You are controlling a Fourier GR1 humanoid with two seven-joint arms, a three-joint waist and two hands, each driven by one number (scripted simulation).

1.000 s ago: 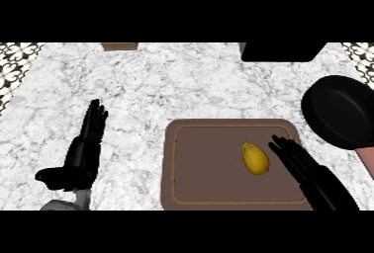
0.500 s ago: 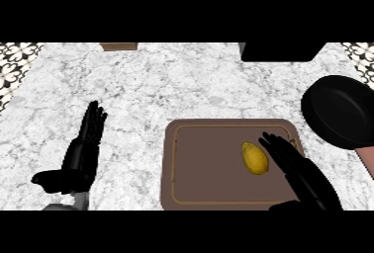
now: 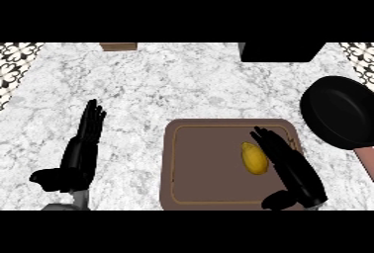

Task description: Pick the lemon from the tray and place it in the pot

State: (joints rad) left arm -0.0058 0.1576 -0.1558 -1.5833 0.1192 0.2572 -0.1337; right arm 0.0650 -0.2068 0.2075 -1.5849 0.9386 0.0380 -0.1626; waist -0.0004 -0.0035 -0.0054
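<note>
Far left, over the white marbled table (image 3: 175,84): left hand (image 3: 73,165), open, fingers (image 3: 91,121) straight and together, pointing toward the far edge, thumb out to the side low down. Nothing held. Well apart from the tray.

Top edge, left of centre: small brown block (image 3: 118,47), cut off by the view's limit.

Centre to right, near the lower edge: brown rectangular tray (image 3: 201,168) with rounded corners, flat on the table. On its right half: lemon (image 3: 254,158), yellow, lying lengthwise toward the far edge on the tray's floor.

Just right of the lemon, over the tray's right side: right hand (image 3: 296,173), open, fingers stretched straight and slanting up-left, tips level with the lemon's far end. Thumb low by the tray's near rim. Not curled round the lemon; cannot tell whether touching it or only beside it.

Top, right of centre: large black box shape (image 3: 281,52).

Far right: pot (image 3: 340,116), black, round, partly cut by the view's edge, near the tray's far right corner but apart from it. Pinkish handle (image 3: 363,160) running down from it toward the near right.
</note>
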